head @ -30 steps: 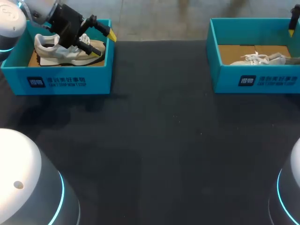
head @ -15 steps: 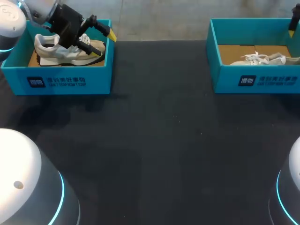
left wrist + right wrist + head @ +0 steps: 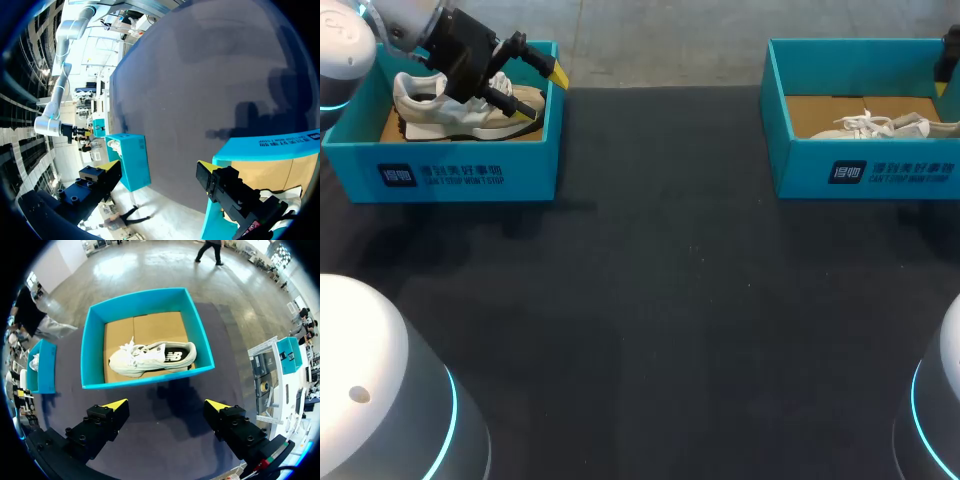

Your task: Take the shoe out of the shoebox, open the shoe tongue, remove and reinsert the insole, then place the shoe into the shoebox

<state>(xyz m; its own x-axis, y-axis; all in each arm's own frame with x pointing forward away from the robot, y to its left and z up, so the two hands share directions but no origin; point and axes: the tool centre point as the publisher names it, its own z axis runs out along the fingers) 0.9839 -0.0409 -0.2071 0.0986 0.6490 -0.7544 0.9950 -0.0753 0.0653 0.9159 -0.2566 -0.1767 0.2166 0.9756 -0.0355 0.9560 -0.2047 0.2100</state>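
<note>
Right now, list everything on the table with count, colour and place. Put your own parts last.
teal cardboard shoeboxes: 2, teal, one at the table's far left, one at its far right
white sneakers: 2, white, one lying in each shoebox
black table: 1, black, under both shoeboxes
left arm: 1, black at its end, over the left shoebox's sneaker, jaws open
right arm: 1, black at its end, above the right shoebox, jaws open and empty

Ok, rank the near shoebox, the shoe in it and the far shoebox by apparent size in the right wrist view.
1. near shoebox
2. shoe
3. far shoebox, which probably looks smallest only because it lies farther from the camera.
</note>
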